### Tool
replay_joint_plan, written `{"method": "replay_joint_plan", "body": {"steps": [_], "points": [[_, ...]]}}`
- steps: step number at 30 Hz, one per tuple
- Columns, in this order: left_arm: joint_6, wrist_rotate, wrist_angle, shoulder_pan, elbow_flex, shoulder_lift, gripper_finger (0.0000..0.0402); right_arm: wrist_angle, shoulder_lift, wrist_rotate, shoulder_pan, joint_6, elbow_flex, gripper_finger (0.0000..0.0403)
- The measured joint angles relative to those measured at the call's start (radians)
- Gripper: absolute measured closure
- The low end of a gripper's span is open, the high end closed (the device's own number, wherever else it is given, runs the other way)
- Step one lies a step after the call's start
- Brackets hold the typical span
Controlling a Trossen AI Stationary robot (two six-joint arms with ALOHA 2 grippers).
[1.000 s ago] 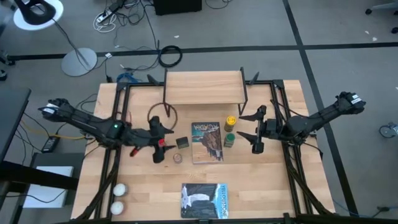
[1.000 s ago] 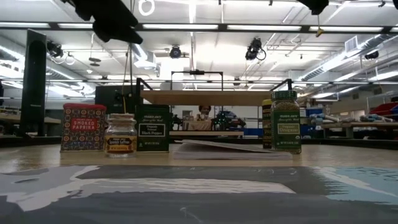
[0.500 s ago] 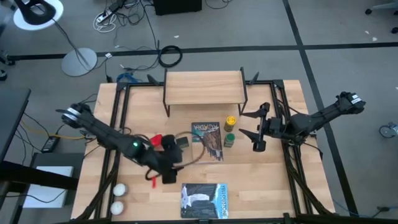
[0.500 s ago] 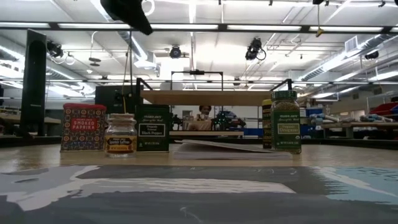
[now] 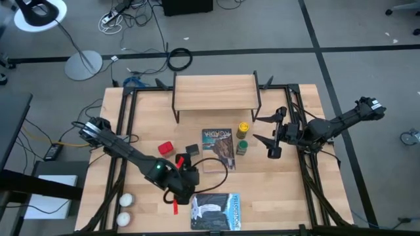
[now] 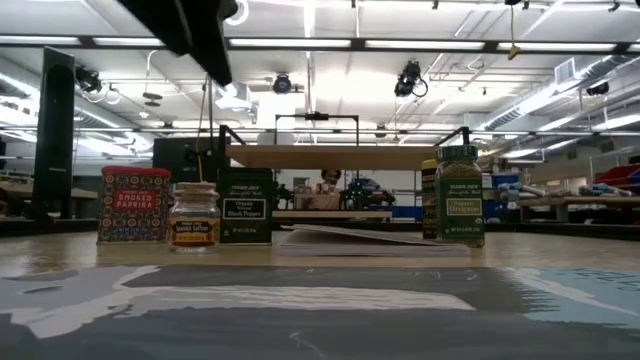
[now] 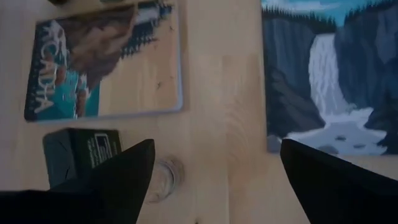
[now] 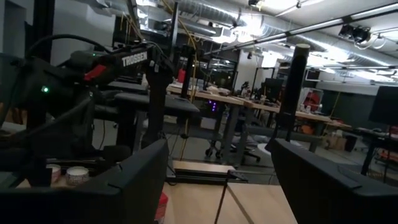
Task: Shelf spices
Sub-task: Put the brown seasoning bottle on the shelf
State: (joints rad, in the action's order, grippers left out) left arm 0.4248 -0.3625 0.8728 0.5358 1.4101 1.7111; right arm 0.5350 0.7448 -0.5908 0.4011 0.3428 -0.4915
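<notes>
The shelf (image 5: 215, 93) stands at the table's far middle. The red tin (image 5: 165, 149) (image 6: 134, 204), the dark square tin (image 5: 192, 150) (image 7: 81, 152) and the tiny pale jar (image 7: 163, 179) (image 6: 194, 213) stand on the table left of centre. The green jar (image 5: 241, 147) (image 6: 459, 195) and the yellow-lidded jar (image 5: 243, 127) stand right of centre. My left gripper (image 5: 189, 185) (image 7: 214, 186) hangs open and empty above the pale jar, hiding it in the high view. My right gripper (image 5: 272, 137) (image 8: 221, 186) is open and empty, level, right of the green and yellow-lidded jars.
A picture card (image 5: 218, 149) lies between the dark tin and the green jar, and a second one (image 5: 216, 211) lies at the near edge. Two white-topped tubs (image 5: 124, 208) sit at the near left. A dark cable (image 5: 213, 165) loops from the left arm over the table.
My left arm has swung from beside the red tin toward the table's near edge and right, past the red and dark tins. Its gripper now hangs over the pale jar, staying open. The containers have not moved.
</notes>
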Motion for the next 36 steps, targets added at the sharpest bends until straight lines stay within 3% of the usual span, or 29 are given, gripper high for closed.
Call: {"method": "replay_joint_plan", "body": {"steps": [24, 36], "points": [[-0.026, 0.087, 0.113, 0.004, -0.007, 0.018, 0.005, -0.016, 0.0, -0.004, -0.01, 0.001, 0.0, 0.0117], [-0.055, 0.031, 0.137, -0.032, -0.008, 0.078, 0.0053, 0.007, -0.002, -0.004, -0.008, 0.001, 0.0, 0.0117]]}}
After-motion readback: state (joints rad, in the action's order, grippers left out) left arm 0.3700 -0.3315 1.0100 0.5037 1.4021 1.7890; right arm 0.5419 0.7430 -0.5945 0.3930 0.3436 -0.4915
